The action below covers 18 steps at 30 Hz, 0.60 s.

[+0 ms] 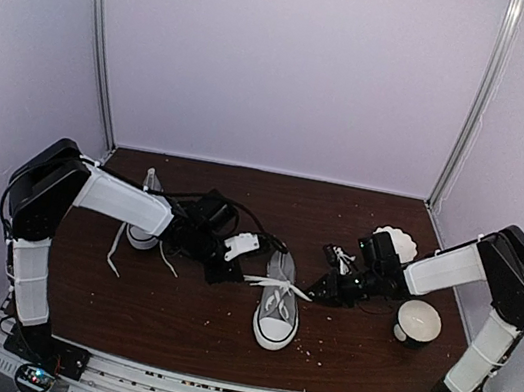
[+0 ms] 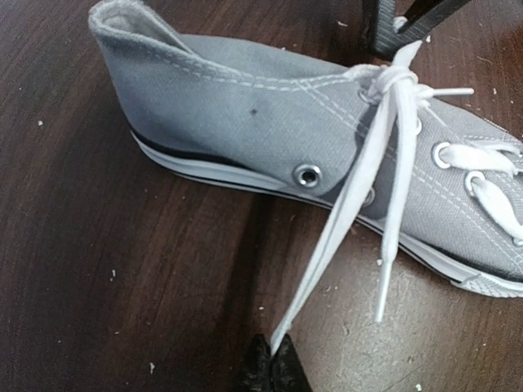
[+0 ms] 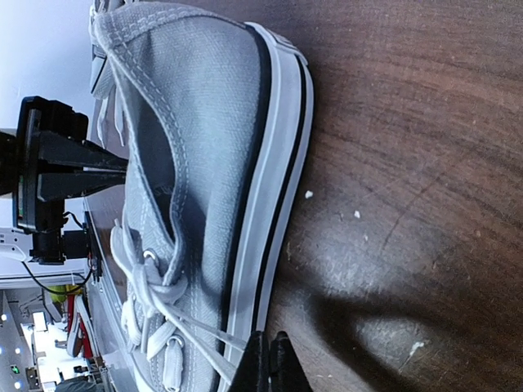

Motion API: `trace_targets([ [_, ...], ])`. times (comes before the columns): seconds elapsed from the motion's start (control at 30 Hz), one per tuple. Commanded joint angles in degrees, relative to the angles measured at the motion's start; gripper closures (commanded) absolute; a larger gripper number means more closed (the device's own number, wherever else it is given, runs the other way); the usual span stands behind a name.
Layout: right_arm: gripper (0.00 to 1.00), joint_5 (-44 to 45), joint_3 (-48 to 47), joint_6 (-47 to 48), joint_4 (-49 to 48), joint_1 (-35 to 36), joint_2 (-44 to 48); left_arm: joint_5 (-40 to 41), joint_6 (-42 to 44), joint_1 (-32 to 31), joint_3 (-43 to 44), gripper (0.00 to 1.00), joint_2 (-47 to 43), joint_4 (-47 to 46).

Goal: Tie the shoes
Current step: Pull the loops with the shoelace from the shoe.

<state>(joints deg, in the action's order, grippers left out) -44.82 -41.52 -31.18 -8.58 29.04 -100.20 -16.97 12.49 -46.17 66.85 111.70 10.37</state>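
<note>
Two shoes, two grippers, you're on one lace. The near shoe [image 1: 277, 312] lies between the grippers, its side just ahead of the left gripper [image 2: 274, 369]. That gripper is clamped shut on one end of the lace [image 2: 359, 180]. The right gripper [image 3: 270, 359] is closed too, pinching the other end of the lace, and its tips are in view near the frame edge. The second shoe [image 1: 144, 221] is left of the left gripper, half hidden under that arm. One cup [image 1: 417, 323] sits right of the right gripper. There's one white scalloped thing [image 1: 398, 242] beyond it; I can't make out what.
</note>
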Motion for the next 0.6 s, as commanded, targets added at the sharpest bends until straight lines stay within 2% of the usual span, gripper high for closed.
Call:
trace_targets([
  [0.0, 1.00, 1.24, -3.46, 2.11, 4.68, -0.74, -1.08, -3.66, 0.17, -0.59, -2.55, 1.00, -1.71, -3.41],
  [0.1, 0.98, 1.65, -6.99, 3.77, 7.67, -0.74, 0.05, -5.60, -0.23, -1.70, -1.91, 1.00, -2.08, -4.96],
  [0.17, 0.90, 1.94, -8.03, 4.90, 9.72, -0.74, 1.38, -6.29, -0.19, -2.02, -1.70, 1.00, -1.93, -5.41],
  [0.23, 0.73, 3.51, -8.60, 6.47, 13.38, -0.73, 3.37, -7.30, -0.04, -2.12, -1.89, 1.00, -2.03, -5.54],
  [0.37, 0.63, 11.59, -9.04, 9.49, 20.13, -0.71, 8.32, -7.41, 0.22, -2.17, -2.41, 1.00, -2.26, -5.36],
  [0.47, 0.58, 18.33, -8.79, 9.23, 23.13, -0.63, 11.80, -7.74, 0.41, -2.21, -2.50, 1.00, -2.31, -5.34],
  [0.57, 0.59, 27.41, -8.97, 9.15, 26.13, 2.31, 16.34, -7.56, 0.34, -2.19, -2.47, 1.00, -2.38, -5.19],
])
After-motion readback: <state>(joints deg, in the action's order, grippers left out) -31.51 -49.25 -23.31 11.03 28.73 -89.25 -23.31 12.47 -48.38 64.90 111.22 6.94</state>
